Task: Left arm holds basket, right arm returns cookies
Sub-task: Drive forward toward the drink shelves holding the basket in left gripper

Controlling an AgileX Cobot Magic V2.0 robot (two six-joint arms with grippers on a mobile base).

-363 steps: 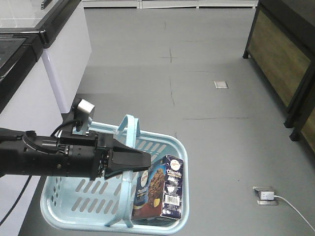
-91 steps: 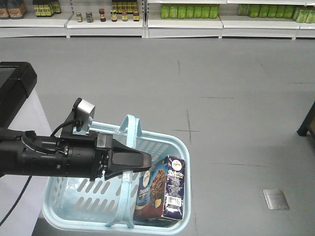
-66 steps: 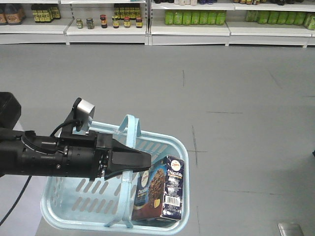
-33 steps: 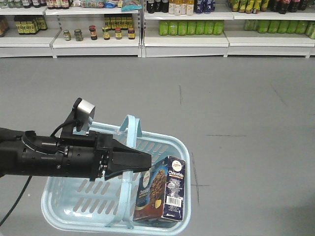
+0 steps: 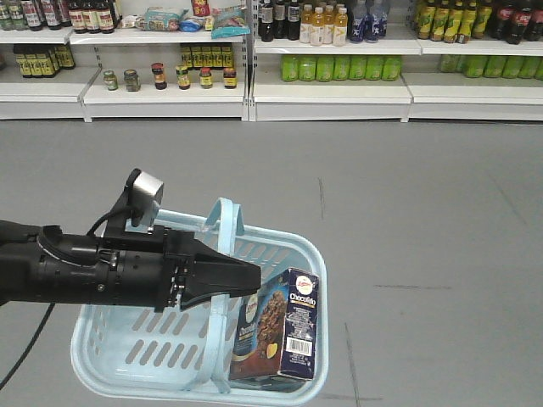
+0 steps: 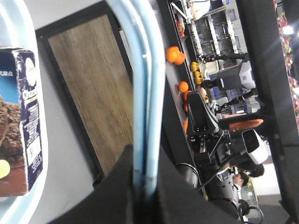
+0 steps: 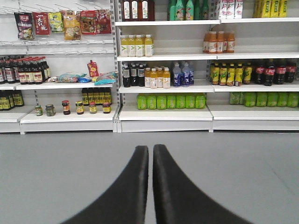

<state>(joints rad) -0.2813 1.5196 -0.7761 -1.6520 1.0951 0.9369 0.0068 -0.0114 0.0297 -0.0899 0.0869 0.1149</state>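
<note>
Shelves of bottles drew nearer for returning navy cookie box; black left tool still grips light blue plastic basket, right tool closed, empty.

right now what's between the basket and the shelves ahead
Only bare grey floor lies between the basket and the shelves, shown in the exterior front-facing view. The left gripper holds the basket's handle, short of that stretch.

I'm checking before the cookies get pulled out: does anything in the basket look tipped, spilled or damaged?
Nothing looks spilled or damaged. The cookie box stands on end, leaning slightly, in the near right corner of the basket. The left gripper is shut on the handle; the right gripper is shut and empty.
</note>
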